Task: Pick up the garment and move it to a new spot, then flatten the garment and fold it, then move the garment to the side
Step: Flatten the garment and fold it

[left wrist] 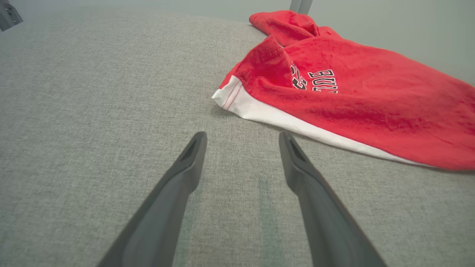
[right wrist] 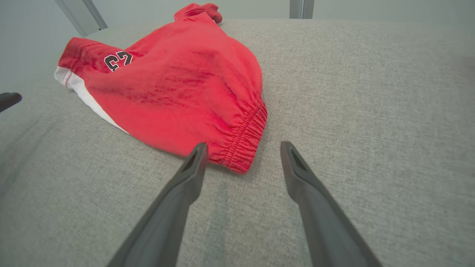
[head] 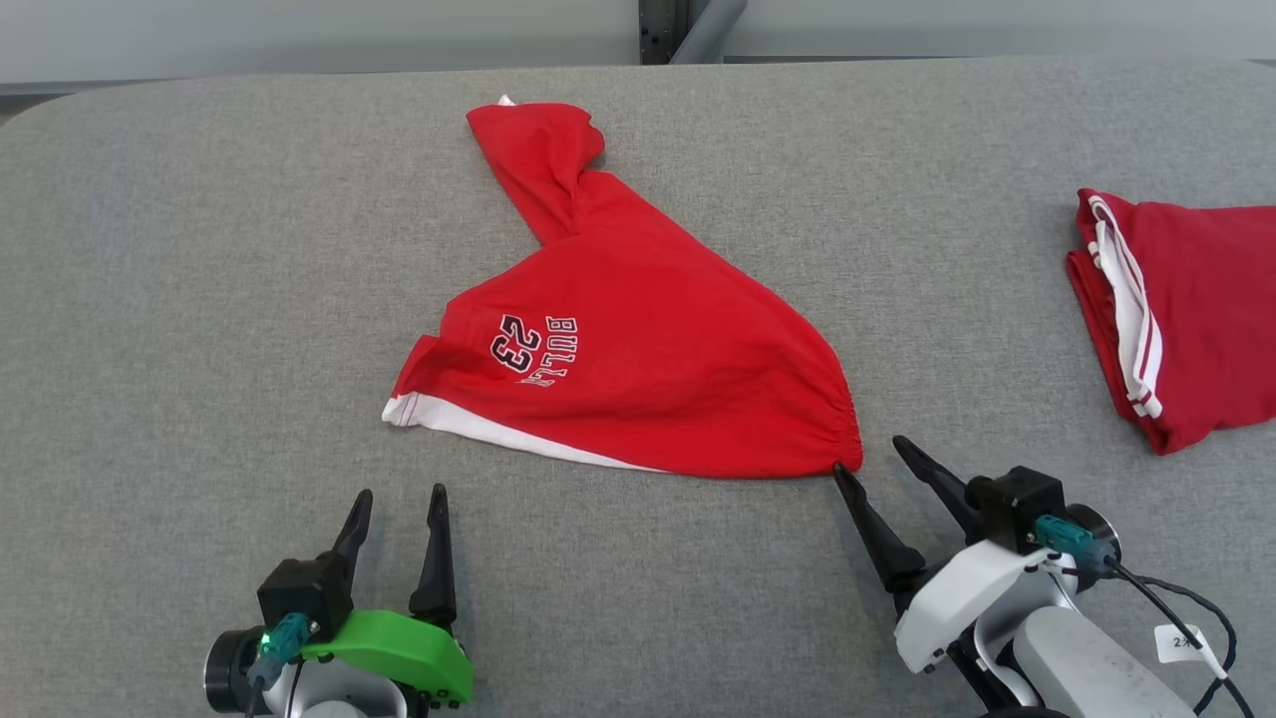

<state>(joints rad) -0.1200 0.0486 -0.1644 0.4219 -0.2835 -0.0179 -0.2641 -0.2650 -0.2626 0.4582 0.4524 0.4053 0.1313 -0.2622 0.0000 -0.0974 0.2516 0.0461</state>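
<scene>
I have the garment (head: 638, 349), a pair of red shorts by the look of it, lying loose and rumpled in the middle of the grey padded table (head: 199, 249), one end trailing away from me in a twisted tail. My right gripper (head: 869, 456) sits with its fingers spread just beside the gathered waistband (right wrist: 245, 141) corner, one fingertip right at the cloth's edge, though I cannot tell if it touches, and it is pinching nothing. My left gripper (head: 400, 492) is likewise spread wide and empty, hovering near the white hem (left wrist: 259, 111) but apart from it. I'd judge the cloth light, thin and floppy: it should sag and fold on itself once lifted, and the padded cover may drag at it. The elastic waistband looks like the thickest, firmest bite, so I'd take that corner with the right and the hem corner by the print (head: 533, 349) with the left, to stretch it between both. Count: two red garments, this loose one and a folded garment (head: 1186, 309) with white stripes well apart at my right; two grippers, both empty
</scene>
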